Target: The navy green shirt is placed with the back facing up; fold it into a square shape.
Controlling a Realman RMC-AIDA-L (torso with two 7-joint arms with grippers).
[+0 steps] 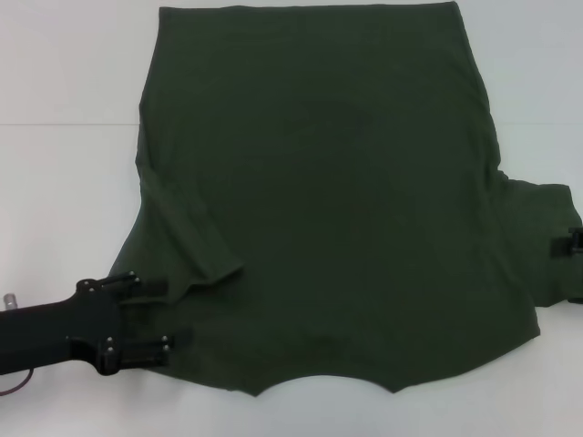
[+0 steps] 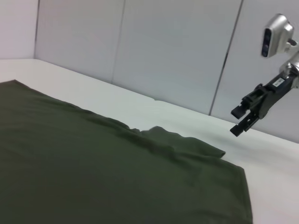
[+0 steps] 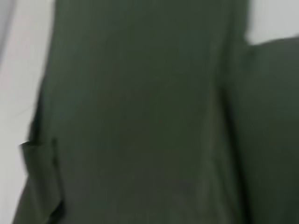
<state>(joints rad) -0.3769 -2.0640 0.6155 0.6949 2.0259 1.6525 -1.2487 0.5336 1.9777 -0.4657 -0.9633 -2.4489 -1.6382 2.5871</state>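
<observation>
A bare lab-like test space: a plain white table [image 2: 140, 109] backed by pale grey wall panels [image 2: 163, 46] with thin vertical seams.

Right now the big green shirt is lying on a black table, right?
Not quite: the navy green shirt is lying on a white table, not a black one. The head view shows it.

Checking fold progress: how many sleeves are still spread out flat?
1. The right sleeve of the navy green shirt lies spread beside the right gripper; the left sleeve is folded in, at the left gripper.
</observation>
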